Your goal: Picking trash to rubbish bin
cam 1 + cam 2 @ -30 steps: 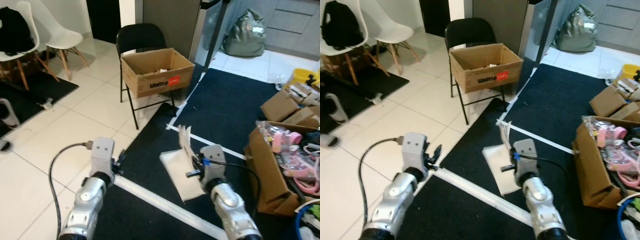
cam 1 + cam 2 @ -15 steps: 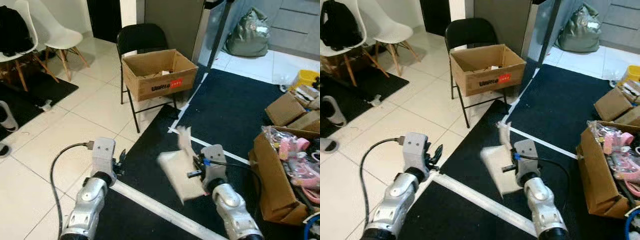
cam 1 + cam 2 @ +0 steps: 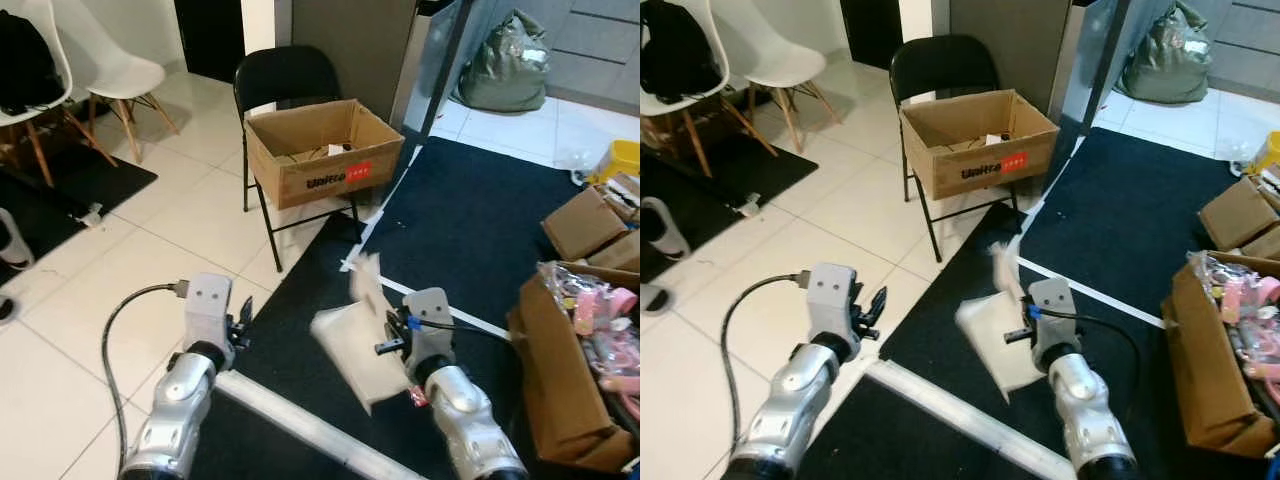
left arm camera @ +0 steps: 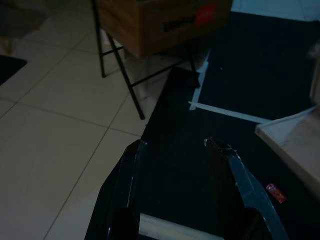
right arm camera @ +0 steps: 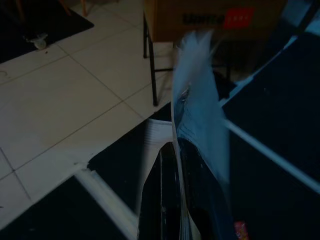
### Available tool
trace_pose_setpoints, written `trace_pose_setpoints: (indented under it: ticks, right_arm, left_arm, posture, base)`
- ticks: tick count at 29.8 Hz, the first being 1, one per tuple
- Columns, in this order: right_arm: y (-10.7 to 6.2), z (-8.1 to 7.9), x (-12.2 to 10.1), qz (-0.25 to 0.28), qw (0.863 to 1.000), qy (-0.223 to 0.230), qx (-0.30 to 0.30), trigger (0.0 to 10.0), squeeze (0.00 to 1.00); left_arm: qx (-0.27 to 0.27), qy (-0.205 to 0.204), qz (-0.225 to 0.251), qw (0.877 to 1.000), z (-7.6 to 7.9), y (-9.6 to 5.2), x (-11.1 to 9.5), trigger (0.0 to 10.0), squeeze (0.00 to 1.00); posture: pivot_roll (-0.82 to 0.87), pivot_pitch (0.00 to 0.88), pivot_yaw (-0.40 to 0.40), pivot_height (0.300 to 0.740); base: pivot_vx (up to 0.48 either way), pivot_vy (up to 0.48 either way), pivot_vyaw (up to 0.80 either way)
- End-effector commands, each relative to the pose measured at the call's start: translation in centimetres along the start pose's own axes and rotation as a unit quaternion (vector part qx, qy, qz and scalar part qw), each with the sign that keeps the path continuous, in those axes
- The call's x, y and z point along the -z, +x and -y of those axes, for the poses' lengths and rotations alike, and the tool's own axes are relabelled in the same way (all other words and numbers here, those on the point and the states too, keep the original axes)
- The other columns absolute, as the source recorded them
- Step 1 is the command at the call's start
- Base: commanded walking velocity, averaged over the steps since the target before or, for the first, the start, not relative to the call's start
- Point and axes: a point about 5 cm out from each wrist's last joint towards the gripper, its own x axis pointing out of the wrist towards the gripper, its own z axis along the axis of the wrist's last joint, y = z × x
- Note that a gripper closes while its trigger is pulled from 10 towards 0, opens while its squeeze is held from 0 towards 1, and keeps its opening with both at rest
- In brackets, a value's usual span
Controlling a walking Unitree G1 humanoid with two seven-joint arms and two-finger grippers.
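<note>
White paper sheets [image 3: 352,338] pinched between the right gripper [image 5: 176,150] fingers, left gripper [image 4: 175,145] spread open and empty, cardboard box [image 3: 322,150] on a black folding chair [image 3: 282,80] far ahead.

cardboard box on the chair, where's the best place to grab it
Judging by shape, grip the cardboard box by its thin upright near wall, coming from above with one finger inside the open top. The box is too wide to span, and it sits flat on the black chair.
</note>
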Motion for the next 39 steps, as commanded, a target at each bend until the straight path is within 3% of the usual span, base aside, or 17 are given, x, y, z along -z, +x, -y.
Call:
trace_pose_setpoints:
  ticks: [1, 39]
  right_arm:
    - [-0.34, 0.59, 0.49, -0.01, 1.0, -0.003, 0.007, 10.0, 0.0]
    - [-0.17, 0.61, 0.64, -0.008, 1.0, -0.001, 0.012, 10.0, 0.0]
  left_arm:
    - [0.004, -0.001, -0.01, 1.0, 0.33, -0.03, 0.43, 10.0, 0.0]
    - [0.004, 0.001, -0.008, 1.0, 0.45, -0.05, 0.42, 10.0, 0.0]
  posture:
    - [-0.01, 0.122, -0.002, 0.74]
    - [0.0, 0.113, -0.01, 0.74]
  base:
    - [0.274, 0.0, -0.8]
    - [0.276, 0.0, -0.04]
